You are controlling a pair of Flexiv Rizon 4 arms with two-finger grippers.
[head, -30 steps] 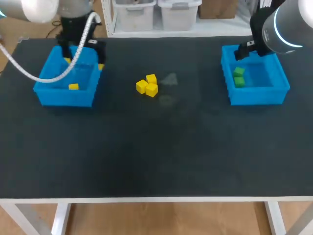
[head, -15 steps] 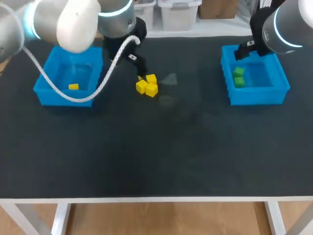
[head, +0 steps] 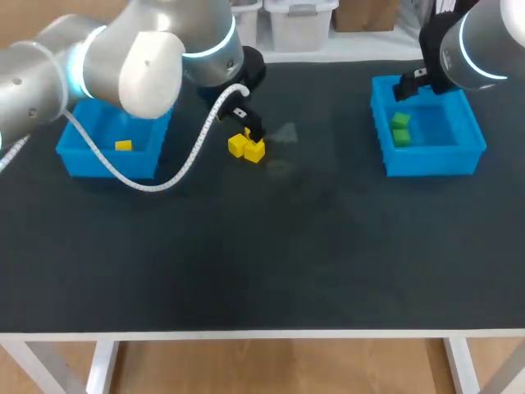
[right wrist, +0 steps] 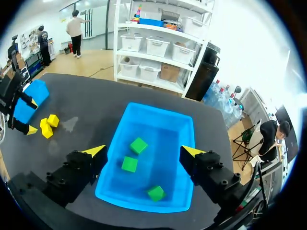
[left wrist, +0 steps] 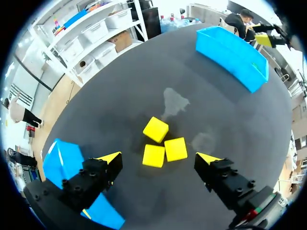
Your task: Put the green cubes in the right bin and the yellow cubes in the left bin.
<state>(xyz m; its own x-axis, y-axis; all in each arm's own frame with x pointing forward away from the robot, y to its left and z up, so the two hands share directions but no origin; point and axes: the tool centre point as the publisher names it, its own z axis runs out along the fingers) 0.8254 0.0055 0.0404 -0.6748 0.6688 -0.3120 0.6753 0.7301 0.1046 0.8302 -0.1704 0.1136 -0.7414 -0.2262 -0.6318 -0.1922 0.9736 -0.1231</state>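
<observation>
Three yellow cubes (left wrist: 154, 155), wide left claw (left wrist: 158, 157); three green cubes (right wrist: 129, 164), wide right claw (right wrist: 142, 150).

The table (head: 262, 246) top is finished in matte black, marked by pale grey smudges (head: 284, 131); its frame is painted white. The left bin (head: 107, 164) and the right bin (head: 435, 161) are coloured bright blue. The yellow cubes (head: 247, 147) and the green cubes (right wrist: 129, 164) are plainly coloured, without pattern. The left gripper (left wrist: 158, 160) and the right gripper (right wrist: 143, 150) are finished in black and tipped with yellow. The left arm (head: 148, 49) and the right arm (head: 484, 41) are silver-grey, ringed in light blue. A white cable (head: 148, 184) is fitted to the left arm.
</observation>
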